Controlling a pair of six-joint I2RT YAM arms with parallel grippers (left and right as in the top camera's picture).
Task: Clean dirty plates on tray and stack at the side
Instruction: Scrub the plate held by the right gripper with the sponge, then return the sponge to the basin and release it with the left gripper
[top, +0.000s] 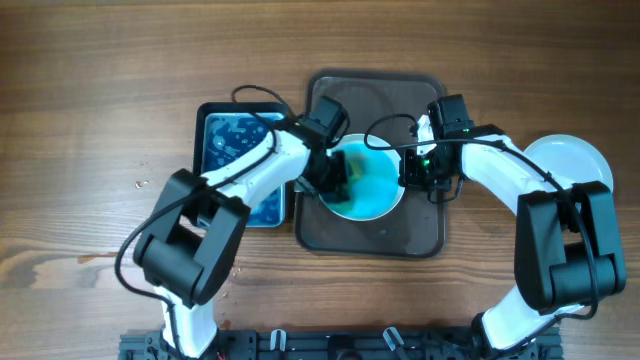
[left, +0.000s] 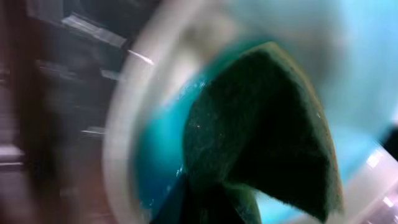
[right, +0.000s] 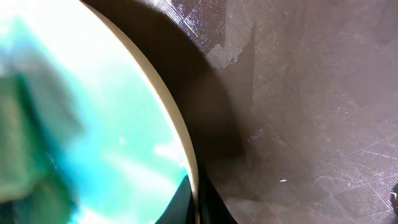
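A plate (top: 375, 185) covered in blue liquid lies on the dark tray (top: 420, 235). My left gripper (top: 335, 178) is shut on a dark green sponge (left: 261, 137) and presses it on the left part of the plate (left: 155, 155). My right gripper (top: 412, 168) is shut on the plate's right rim (right: 183, 149), with one finger inside and one outside. The sponge shows blurred at the left of the right wrist view (right: 31, 155).
A blue tub (top: 240, 165) with blue liquid stands left of the tray. A clean white plate (top: 570, 160) lies at the right, partly under my right arm. Bare wooden table surrounds them.
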